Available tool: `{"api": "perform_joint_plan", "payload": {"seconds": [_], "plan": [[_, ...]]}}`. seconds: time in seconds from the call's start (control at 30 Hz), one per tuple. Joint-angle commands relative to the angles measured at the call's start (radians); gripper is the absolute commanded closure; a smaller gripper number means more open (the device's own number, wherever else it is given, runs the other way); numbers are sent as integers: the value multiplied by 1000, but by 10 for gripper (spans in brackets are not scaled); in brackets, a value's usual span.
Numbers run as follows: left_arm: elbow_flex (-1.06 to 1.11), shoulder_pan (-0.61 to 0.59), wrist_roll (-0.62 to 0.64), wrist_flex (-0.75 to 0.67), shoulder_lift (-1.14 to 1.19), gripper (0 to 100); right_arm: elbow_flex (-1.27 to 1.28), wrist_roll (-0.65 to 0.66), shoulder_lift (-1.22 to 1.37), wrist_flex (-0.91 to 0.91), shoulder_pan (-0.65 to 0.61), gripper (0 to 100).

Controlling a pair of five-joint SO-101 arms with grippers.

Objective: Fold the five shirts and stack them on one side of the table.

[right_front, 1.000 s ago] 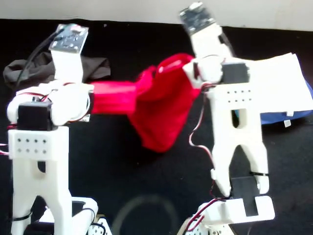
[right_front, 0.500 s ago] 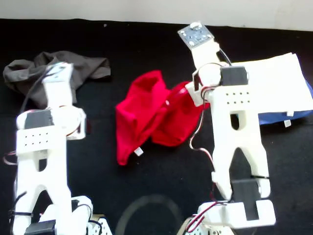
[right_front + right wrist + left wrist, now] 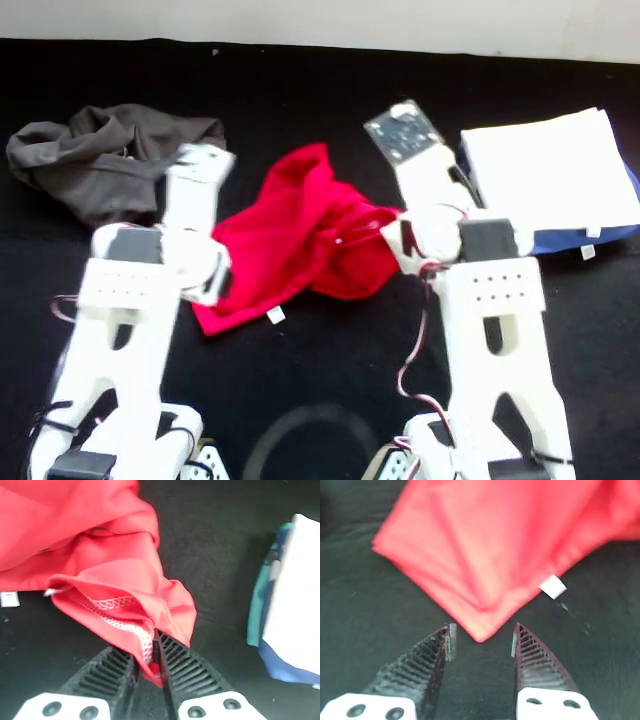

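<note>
Stacked at the desk's (image 3: 300,80) right edge: white shirt (image 3: 545,170) on blue shirt (image 3: 570,240). My right fingers (image 3: 147,647) pinch the red shirt (image 3: 300,230), left fingers (image 3: 483,630) apart, empty; grey shirt (image 3: 90,160) lies crumpled.

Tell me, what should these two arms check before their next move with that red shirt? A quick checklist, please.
1. The right gripper holds the red shirt: ok, shut on its hem.
2. The left gripper holds a corner: not ok, it is open, the corner lying ungripped between its fingertips.
3. The red shirt lies flat: not ok, bunched.
4. The stack sits apart from the red shirt: ok, the white shirt lies on the blue shirt.
5. The grey shirt is clear of the red one: ok, crumpled apart.
</note>
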Motion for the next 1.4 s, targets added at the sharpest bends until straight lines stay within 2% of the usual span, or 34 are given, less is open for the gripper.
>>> {"api": "perform_joint_plan", "payload": {"seconds": [0.0,0.17,0.37,0.53,0.63,0.8,1.1,1.27,1.37], "plan": [[74,107,-91,0,-2,811,15,8,-76,-45,73,992],[220,105,-204,-103,-2,811,15,9,-77,-58,127,992],[260,-71,-206,-316,-1,811,-22,6,-87,-50,136,992],[245,-111,-180,-400,-2,811,-38,5,-87,-48,130,992],[219,-96,-107,-404,1,810,-27,5,-79,-41,130,992],[214,-35,-104,-405,81,811,-8,5,-87,-30,130,992],[42,-27,-103,-388,343,811,-7,5,-79,-15,130,992],[-53,-18,-103,-285,386,811,-7,5,-77,4,131,992],[-127,13,-103,-164,384,811,-7,5,-77,5,131,992]]}}
